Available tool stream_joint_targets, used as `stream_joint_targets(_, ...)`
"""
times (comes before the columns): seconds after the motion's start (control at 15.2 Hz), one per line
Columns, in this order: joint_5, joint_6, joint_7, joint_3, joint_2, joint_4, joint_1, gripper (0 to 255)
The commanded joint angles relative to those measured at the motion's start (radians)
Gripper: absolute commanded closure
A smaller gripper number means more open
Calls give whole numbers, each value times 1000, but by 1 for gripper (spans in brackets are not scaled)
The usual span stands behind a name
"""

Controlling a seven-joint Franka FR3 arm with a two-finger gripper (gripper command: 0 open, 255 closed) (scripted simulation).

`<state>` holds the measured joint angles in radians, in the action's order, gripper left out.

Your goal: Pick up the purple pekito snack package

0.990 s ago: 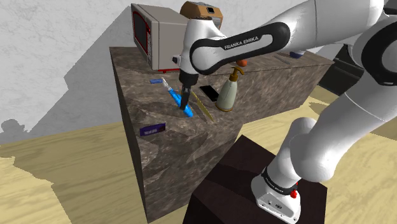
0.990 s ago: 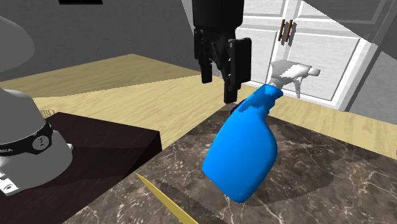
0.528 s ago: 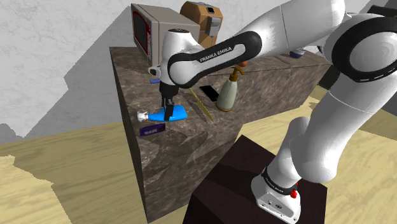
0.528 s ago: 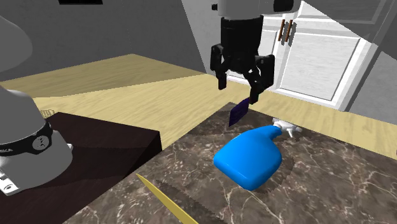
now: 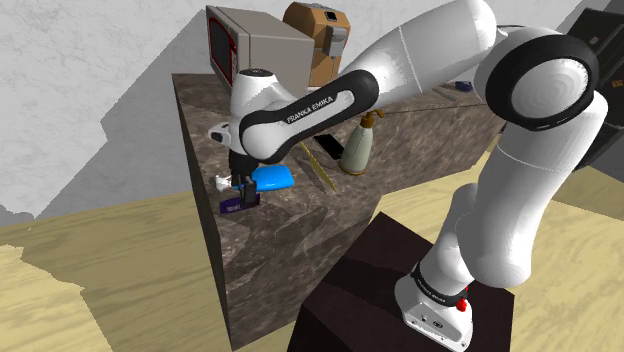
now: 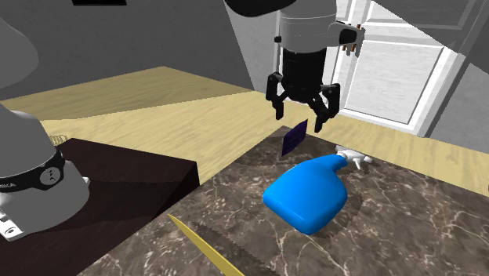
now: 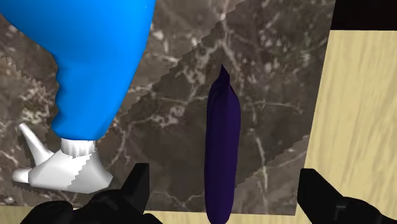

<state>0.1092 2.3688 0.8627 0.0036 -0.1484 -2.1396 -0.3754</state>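
Observation:
The purple snack package (image 5: 238,203) lies near the marble counter's corner (image 5: 215,235), close to the edge. It is a thin dark purple packet (image 6: 293,139) seen edge-on in the wrist view (image 7: 222,149). My black gripper (image 6: 298,119) hangs open just above it, one finger on each side and neither touching it (image 7: 226,191). In the shoulder view the gripper (image 5: 246,190) sits low over the packet. A blue spray bottle (image 6: 307,197) lies on its side right beside the packet, with its white nozzle (image 7: 60,168) near one finger.
A microwave (image 5: 245,50) and a tan coffee machine stand at the counter's back. A beige spray bottle (image 5: 357,145) and a long yellow blade (image 5: 320,170) lie behind the blue bottle. Beyond the packet the counter drops to a wooden floor (image 7: 362,114).
The arm swung toward the shoulder view's left and lowered over the purple packet. The blue bottle, tilted up a second ago, now lies flat. The fingers stay open.

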Motion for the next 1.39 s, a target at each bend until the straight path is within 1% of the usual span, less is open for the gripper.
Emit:
stream_joint_targets(0.0,3,26,7,1,-19,-7,0,0)
stream_joint_targets(0.2,8,69,13,2,-49,-20,1,0)
stream_joint_targets(0.33,8,69,12,2,-49,-20,1,0)
stream_joint_targets(0.4,8,69,11,3,-49,-19,0,255)
stream_joint_targets(0.99,8,69,13,2,-49,-20,1,255)
stream_joint_targets(1.32,1,8,4,1,-7,-1,0,255)
